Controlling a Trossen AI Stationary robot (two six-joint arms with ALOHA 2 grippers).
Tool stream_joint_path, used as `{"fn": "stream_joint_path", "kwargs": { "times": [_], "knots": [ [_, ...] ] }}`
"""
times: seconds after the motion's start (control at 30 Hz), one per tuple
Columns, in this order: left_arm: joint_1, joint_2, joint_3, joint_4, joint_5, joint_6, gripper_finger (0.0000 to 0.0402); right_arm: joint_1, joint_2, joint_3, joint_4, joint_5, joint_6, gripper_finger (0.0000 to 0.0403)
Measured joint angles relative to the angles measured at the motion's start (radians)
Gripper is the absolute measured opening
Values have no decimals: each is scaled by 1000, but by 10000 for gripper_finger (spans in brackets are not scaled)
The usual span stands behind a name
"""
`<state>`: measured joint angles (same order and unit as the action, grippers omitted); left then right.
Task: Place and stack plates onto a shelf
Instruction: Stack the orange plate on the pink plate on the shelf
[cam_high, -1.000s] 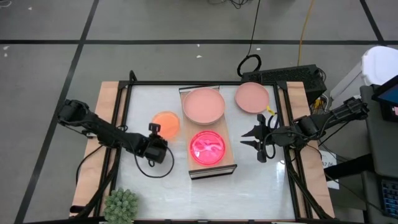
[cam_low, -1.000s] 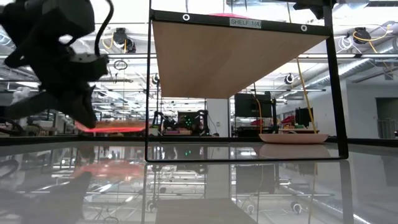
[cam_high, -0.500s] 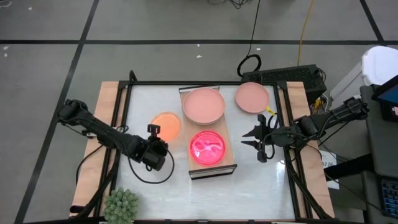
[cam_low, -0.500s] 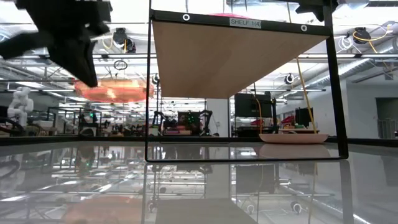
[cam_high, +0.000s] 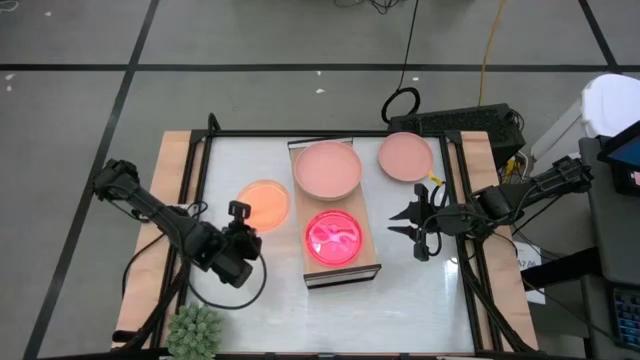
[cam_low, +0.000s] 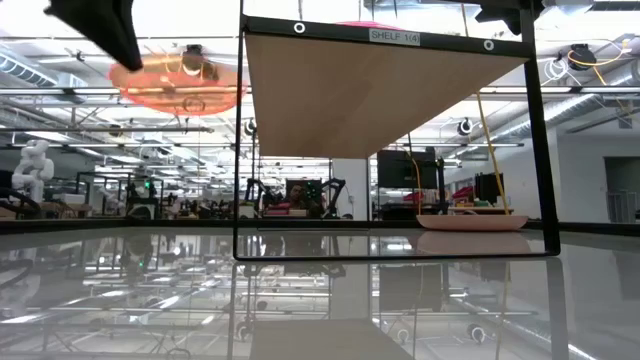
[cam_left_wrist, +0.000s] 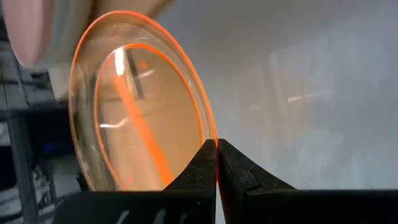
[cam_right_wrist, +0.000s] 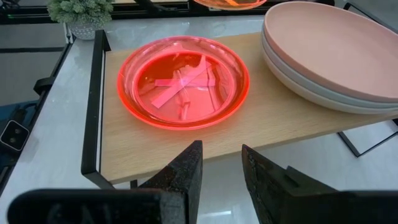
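Left hand (cam_high: 240, 222) clamped shut on the rim of a small translucent orange round plate (cam_high: 265, 202), fingertips (cam_left_wrist: 211, 163) pressed together over the plate's edge in the left wrist view. Plate carried in the air, well above the white counter (cam_high: 410, 290), just left of the long light-wood shelf (cam_high: 368, 262) in the high view; seen from counter height, high up near the left top corner (cam_low: 180, 82) beside the shelf's black frame, with only a dark part of the left arm showing above it.

On the shelf, nearer the front end: a glossy translucent hot pink round plate (cam_high: 335, 237), lying flat (cam_right_wrist: 183, 79). At the far end of the shelf: a salmon pink round plate (cam_high: 327, 168) on top of a stack, with a paler plate rim visible beneath it in the right wrist view (cam_right_wrist: 329, 93). Both sets apart from one another, bare wood between them.

Another salmon pink round plate (cam_high: 405, 156) flat on the counter to the right of the shelf, near the back right corner; same plate visible low at the right in the level view (cam_low: 472, 221).

Right hand (cam_high: 412, 228) hovering to the right of the shelf, holding nothing, fingers (cam_right_wrist: 186, 169) parted by a narrow gap and pointed toward the hot pink plate.

Spiky green potted plant (cam_high: 195, 330) at the counter's front left corner, well apart from everything else.
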<state>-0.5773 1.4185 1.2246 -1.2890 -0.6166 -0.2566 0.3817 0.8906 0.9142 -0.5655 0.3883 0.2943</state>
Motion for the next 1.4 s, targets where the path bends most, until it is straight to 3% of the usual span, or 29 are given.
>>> {"fn": "stream_joint_path", "kwargs": {
  "times": [0.2, 0.37, 0.67, 0.83, 1.13, 1.4],
  "knots": [
    [-32, 0, 79, 10, -13, 113, 1, 0, 0, 0, 0, 1, -3, 98],
    [-34, 0, 103, 51, -36, 326, 1, 0, 0, 0, -1, 2, -3, 98],
    [-3, 0, 104, 364, -43, 763, 1, 0, 0, 0, -18, 3, -3, 98],
    [28, 0, 104, 532, 34, 953, 1, 0, 0, 0, -21, 3, -3, 98],
    [109, 34, 104, 681, 229, 1053, 3, 0, 0, 0, -58, 0, 8, 98],
    [154, 136, 104, 767, 234, 1116, 20, 0, 0, 0, -68, -7, 8, 98]
  ]
}}
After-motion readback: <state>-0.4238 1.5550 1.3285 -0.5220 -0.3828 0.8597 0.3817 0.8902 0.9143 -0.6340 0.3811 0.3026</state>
